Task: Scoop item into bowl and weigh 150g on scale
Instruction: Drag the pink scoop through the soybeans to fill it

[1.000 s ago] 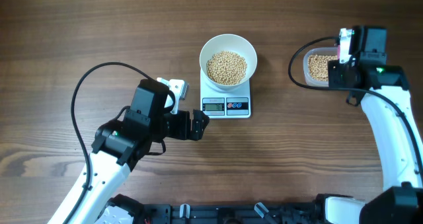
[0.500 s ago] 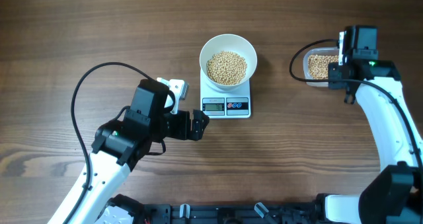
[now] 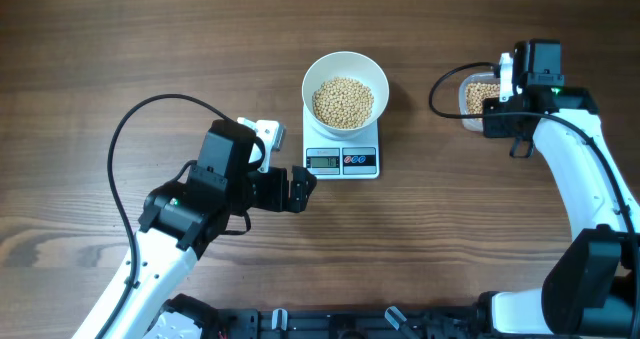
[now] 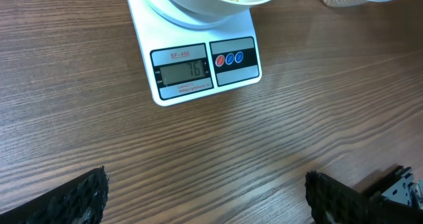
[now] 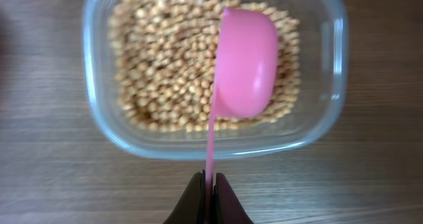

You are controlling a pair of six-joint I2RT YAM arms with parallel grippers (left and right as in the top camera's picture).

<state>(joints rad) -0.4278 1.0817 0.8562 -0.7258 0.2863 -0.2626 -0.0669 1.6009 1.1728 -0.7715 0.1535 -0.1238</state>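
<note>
right gripper (image 5: 206, 196) pinched narrow on the thin handle of the small pink plastic scoop (image 5: 246, 62). Scoop head is over the small round tan-yellow beans (image 5: 165, 72) in the clear rounded-rectangular plastic tub (image 5: 211, 147), right of its centre. More of the beans are heaped in the round white bowl (image 3: 309, 79), which sits on the small white square digital scale (image 3: 343, 160); display lit, digits unclear. left gripper (image 4: 208, 201) has jaws spread wide, nothing between them, over the brown wooden table (image 3: 150, 39) near the scale's display edge.
</note>
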